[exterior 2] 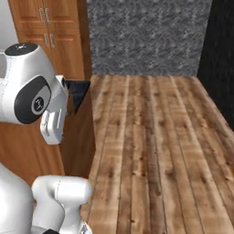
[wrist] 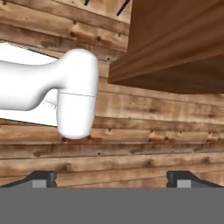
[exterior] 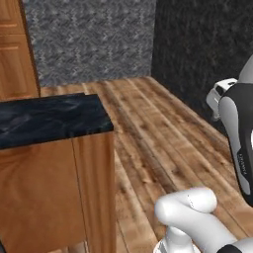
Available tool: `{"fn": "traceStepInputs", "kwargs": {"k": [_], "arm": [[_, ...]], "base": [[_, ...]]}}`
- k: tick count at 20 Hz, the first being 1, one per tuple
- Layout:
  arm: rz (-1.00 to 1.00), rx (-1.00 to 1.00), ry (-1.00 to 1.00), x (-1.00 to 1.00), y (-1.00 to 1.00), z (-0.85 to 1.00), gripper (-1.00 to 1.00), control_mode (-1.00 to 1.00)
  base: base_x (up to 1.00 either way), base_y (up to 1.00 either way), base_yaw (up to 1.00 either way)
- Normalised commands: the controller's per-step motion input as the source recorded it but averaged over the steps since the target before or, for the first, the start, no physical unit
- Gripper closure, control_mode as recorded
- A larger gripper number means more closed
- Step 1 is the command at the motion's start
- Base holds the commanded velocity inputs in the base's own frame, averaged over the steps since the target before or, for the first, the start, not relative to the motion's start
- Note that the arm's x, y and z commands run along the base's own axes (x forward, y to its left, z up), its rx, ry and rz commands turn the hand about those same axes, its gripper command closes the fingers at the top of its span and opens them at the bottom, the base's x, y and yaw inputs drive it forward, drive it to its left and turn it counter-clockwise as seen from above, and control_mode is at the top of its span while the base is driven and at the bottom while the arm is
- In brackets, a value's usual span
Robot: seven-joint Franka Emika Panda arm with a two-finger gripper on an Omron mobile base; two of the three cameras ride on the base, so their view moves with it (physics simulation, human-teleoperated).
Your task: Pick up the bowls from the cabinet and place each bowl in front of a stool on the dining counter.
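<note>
Claw (wrist: 112, 179) spread wide and holding nothing, its two dark tips standing far apart in the hand view over the wood plank floor (wrist: 131, 148), beside a brown wood-grain panel (wrist: 175, 43). From the left base view, the long surface with a black white-veined marble top (exterior: 49, 116) and broad wood-grain side sits left of the arm. From the right base view, tall wooden cupboards with silver handles (exterior 2: 50, 27) stand behind that surface's corner (exterior 2: 78, 93).
</note>
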Motion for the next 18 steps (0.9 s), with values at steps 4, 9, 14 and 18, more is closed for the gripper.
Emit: {"fn": "traceStepInputs", "kwargs": {"k": [4,9,14,18], "arm": [[0.0,0.0,0.0,0.0,0.0,0.0,-1.0,1.0],[0.0,0.0,0.0,0.0,0.0,0.0,-1.0,1.0],[0.0,0.0,0.0,0.0,0.0,0.0,-1.0,1.0],[0.0,0.0,0.0,0.0,0.0,0.0,-1.0,1.0]], "base": [[0.93,-1.0,0.0],[0.99,-1.0,0.05],[0.97,-0.83,0.07],[1.0,-0.33,0.07]]}}
